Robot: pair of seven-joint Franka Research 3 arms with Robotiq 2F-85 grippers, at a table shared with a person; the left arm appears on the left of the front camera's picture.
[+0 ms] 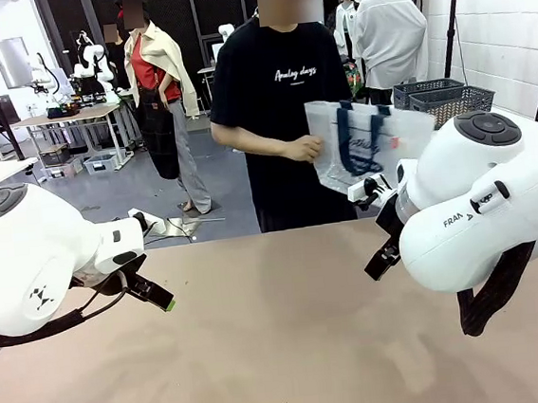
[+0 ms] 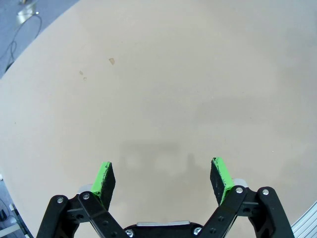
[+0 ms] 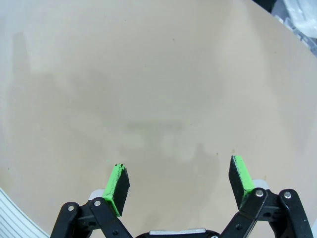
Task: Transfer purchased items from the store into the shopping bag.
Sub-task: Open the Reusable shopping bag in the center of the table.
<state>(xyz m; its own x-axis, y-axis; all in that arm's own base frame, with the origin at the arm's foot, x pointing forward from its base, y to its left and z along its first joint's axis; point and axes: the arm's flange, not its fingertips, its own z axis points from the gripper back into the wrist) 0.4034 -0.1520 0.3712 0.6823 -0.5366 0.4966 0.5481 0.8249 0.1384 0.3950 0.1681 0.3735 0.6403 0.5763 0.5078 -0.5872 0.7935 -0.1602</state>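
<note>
Left gripper [image 2: 163, 171], right gripper [image 3: 181, 171]: jaws wide, empty, over tan table [image 1: 282, 334]. Translucent white plastic shopping bag [image 1: 377, 139], navy strap handles [image 1: 348, 146]: in person's hand [image 1: 304, 148], beyond table. Probably light, limp, slippery; grasp at handles.

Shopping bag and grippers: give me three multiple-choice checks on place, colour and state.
1. Where is the shopping bag? A) flat between the arms B) held up by the person's hand C) on the floor
2. What colour are its handles? A) red B) navy blue C) green
3. How do the left gripper and right gripper stand? A) both open, empty B) both shut C) one gripping the bag
Answers: 1 B, the hand grips its edge in the air; 2 B, dark blue straps on white plastic; 3 A, green pads apart, nothing between.
</note>
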